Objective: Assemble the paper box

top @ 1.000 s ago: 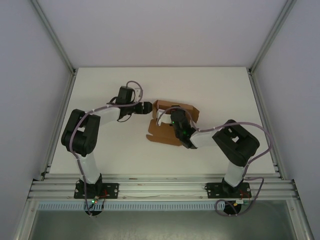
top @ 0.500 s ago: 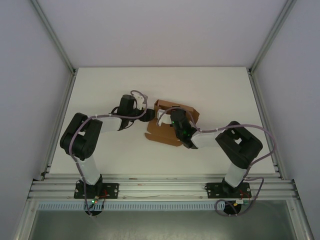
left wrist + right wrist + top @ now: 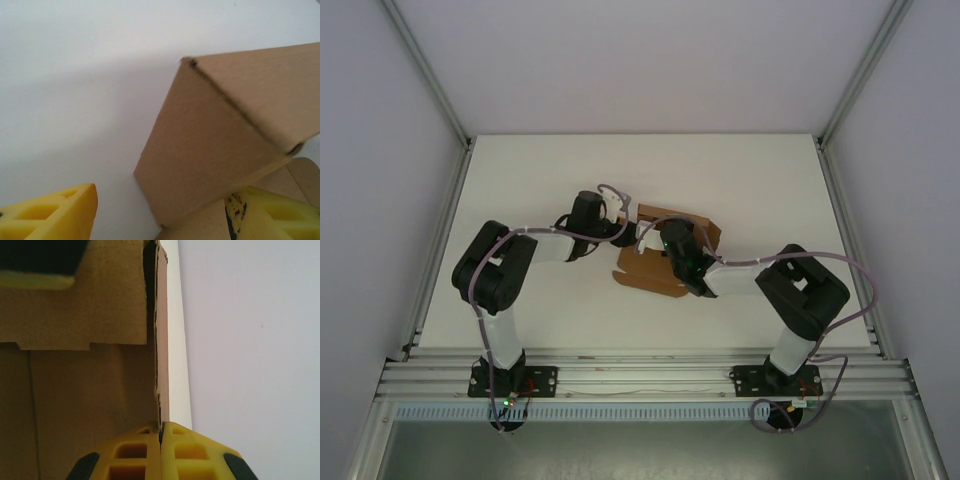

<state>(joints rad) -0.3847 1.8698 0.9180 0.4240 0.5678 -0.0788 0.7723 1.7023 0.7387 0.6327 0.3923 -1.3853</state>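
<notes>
One half-folded paper box [image 3: 642, 268] lies mid-frame on the white table [image 3: 540, 170], with two arms reaching to it
The left arm [image 3: 495, 270] folds at its elbow on the frame's left and stretches rightward; the left gripper [image 3: 623, 232] sits at the box's upper-left corner, its fingers [image 3: 55, 210] spread apart around a raised wall. The right arm [image 3: 800, 290] bends at lower right and reaches leftward over the box; the right gripper [image 3: 161, 432] is pinched tight on a thin upright wall edge
</notes>
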